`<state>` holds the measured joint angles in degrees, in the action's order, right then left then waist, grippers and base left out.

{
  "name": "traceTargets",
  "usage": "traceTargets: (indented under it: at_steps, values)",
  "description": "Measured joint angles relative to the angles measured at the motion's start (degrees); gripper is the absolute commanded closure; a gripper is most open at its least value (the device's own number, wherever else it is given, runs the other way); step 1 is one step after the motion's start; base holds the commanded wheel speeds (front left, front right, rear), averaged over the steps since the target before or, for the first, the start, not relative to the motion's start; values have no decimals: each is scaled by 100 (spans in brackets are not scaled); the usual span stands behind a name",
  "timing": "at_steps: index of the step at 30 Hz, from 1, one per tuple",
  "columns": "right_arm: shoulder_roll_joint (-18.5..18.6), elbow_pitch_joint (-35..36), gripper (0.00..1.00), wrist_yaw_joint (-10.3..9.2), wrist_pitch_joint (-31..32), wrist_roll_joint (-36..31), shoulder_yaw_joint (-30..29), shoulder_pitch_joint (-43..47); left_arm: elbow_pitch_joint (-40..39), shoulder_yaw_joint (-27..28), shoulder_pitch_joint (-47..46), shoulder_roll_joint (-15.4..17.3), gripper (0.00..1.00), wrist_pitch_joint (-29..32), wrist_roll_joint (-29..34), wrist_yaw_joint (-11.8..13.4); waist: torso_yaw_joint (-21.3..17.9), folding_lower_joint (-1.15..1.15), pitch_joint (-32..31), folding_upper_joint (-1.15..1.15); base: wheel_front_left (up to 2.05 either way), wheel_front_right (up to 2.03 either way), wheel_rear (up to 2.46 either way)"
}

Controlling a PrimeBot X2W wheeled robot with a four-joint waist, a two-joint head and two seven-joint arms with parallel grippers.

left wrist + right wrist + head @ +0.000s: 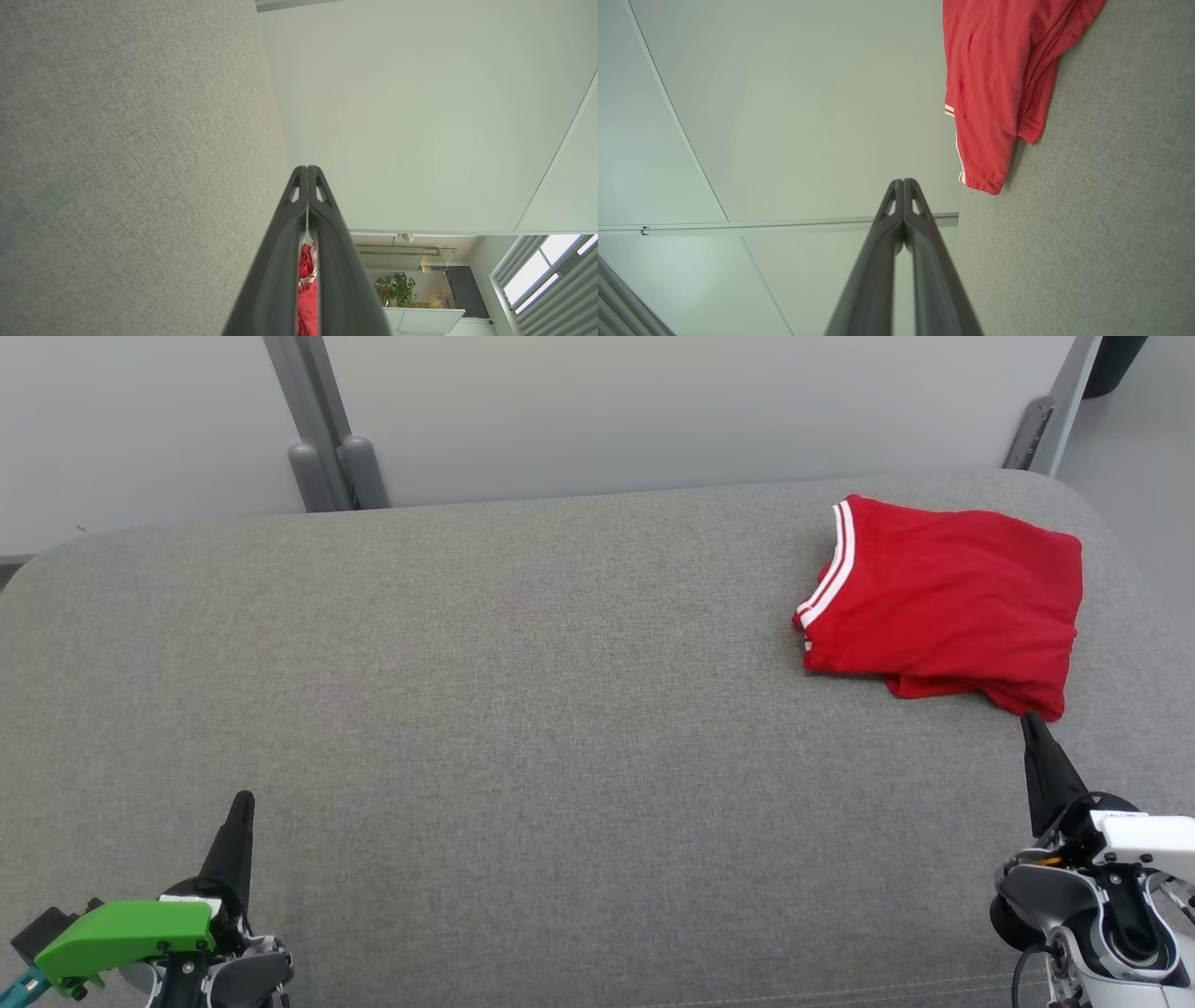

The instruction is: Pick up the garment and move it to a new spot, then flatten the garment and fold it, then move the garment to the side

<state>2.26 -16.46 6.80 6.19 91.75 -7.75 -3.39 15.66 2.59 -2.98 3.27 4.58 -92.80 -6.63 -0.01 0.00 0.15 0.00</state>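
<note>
Red garment w/ white-striped trim, folded into rough rectangle, flat on grey table at table's far right corner. Striped edge toward table's middle, loose hem bunched on side nearer table's front edge. Not in any grip.

At table's near right: right gripper, jaws pressed together w/ nothing between, pointing toward table's far edge, tip just short of garment's near corner. Touching or not: can't tell from head view. In right wrist view, same right gripper closed to a point, clear gap to garment, which lies further along table toward far edge.

At table's near left: left gripper, well apart from garment, jaws likewise together & empty, also pointing toward table's far edge. Green part on its wrist. In left wrist view, left gripper closed just above table. Sliver of garment visible thru slit lower down between jaws, i.e. seen across table, not clamped.

Behind table's far edge: pale wall panels & grey post. Beyond table in left wrist view: plant & window w/ slatted blind
</note>
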Motion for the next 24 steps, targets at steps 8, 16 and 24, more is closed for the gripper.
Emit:
traceTargets:
  at_steps: [8, 16, 24]
  values:
    - [0, 2, 100, 0, 0, 0, 0, 0, 13, 8, -2, -1, 100, 1, 0, -24, 0, 0, 0, 0, 0, 0, 0]
    - [0, 4, 100, 1, 0, 0, 0, -1, 21, 12, -4, -3, 100, 18, 0, -25, 0, 0, 0, 0, 0, 0, 0]
    - [0, 8, 100, 0, 0, 0, 0, -1, 24, 14, -4, -5, 100, 24, 0, -26, 1, 0, 0, 0, 0, 0, 0]
